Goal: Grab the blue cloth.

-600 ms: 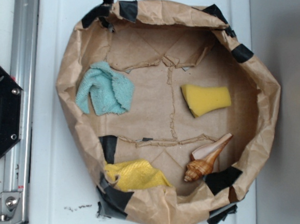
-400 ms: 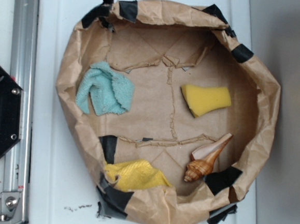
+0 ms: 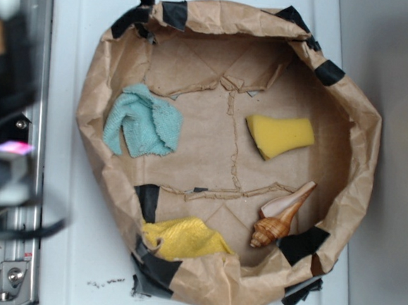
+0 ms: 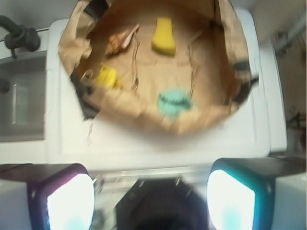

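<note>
The blue cloth (image 3: 144, 123) lies crumpled on the left side of a brown paper basin (image 3: 364, 137); in the wrist view the blue cloth (image 4: 175, 102) sits near the basin's close rim. My gripper (image 4: 151, 191) hangs open well short of the basin, over the black base, its two fingers wide apart with nothing between them. In the exterior view my arm (image 3: 4, 130) is a dark blur at the left edge, outside the basin.
Inside the basin are a yellow sponge wedge (image 3: 279, 136), a yellow cloth (image 3: 183, 239) and a striped seashell (image 3: 282, 215). The basin's crumpled walls stand raised, patched with black tape. A metal rail (image 3: 19, 251) runs along the left.
My arm has swung into the exterior view at the left edge, blurred by motion. Everything inside the basin is unmoved.
</note>
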Controlling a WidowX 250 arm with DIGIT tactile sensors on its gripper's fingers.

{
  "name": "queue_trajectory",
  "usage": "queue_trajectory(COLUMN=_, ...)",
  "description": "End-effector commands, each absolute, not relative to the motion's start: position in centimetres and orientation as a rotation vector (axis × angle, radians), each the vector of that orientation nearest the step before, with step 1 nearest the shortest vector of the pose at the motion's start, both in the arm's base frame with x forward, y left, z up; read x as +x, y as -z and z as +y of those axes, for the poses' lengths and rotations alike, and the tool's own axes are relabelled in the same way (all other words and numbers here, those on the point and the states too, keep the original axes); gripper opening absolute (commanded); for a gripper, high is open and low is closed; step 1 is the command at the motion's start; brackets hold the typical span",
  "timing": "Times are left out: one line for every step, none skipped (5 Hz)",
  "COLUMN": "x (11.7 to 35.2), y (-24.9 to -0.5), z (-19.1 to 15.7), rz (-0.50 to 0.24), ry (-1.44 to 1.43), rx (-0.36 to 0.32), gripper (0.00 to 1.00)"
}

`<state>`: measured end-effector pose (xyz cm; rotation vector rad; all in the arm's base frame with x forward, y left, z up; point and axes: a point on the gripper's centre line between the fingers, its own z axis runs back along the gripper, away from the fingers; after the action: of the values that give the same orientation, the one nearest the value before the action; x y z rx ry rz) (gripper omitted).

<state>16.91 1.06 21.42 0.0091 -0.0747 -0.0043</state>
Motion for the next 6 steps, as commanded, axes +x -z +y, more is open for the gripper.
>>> queue_trajectory(x=25.1, y=-13.9, z=4.0, rz=0.010, ry=0.033, rx=-0.005, gripper=1.00)
queue_trajectory(x=24.1, y=-8.5, z=0.9, rz=0.138, ry=0.129, rx=-0.055, gripper=1.00)
queue_trajectory(x=21.5, y=-4.2, z=-0.2, rz=0.193, ry=0.159, rx=-0.056, gripper=1.00)
queue_trajectory(x=20.6, y=-3.9, z=-0.9, rz=0.194, ry=0.170, rx=-0.089, gripper=1.00)
queue_trajectory(x=20.7, y=-3.4, z=-1.0, rz=0.259, ry=0.160, rx=-0.109, gripper=1.00)
queue_trajectory(x=20.9, y=-3.3, z=-0.8, rz=0.233, ry=0.120, rx=-0.123, gripper=0.00)
